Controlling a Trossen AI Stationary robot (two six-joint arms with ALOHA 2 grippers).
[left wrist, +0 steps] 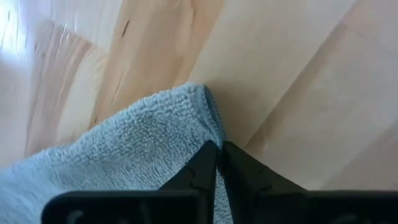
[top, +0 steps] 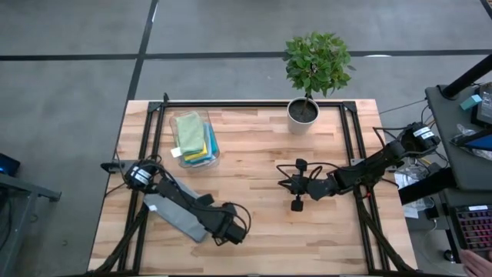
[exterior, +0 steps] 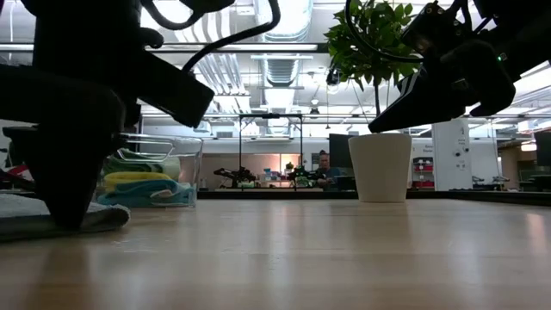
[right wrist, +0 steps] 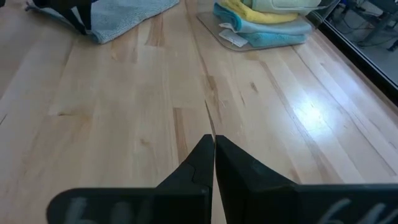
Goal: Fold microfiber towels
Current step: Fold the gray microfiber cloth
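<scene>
Towels (top: pixel 192 138) in bin (top: pixel 216 151) — plant (top: pixel 304 109) right.

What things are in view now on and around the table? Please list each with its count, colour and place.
grey towel: one, grey, flat at the table's front left, under the left arm.
folded towels: a stack, olive green on top, yellow and blue below, in the bin.
clear plastic bin: one, transparent, back left.
potted plant: one, green leaves, white pot, back centre-right.
table: one, light wood.
left tool: shut on the grey towel's corner.
right tool: shut, empty, over bare wood at centre-right.
</scene>
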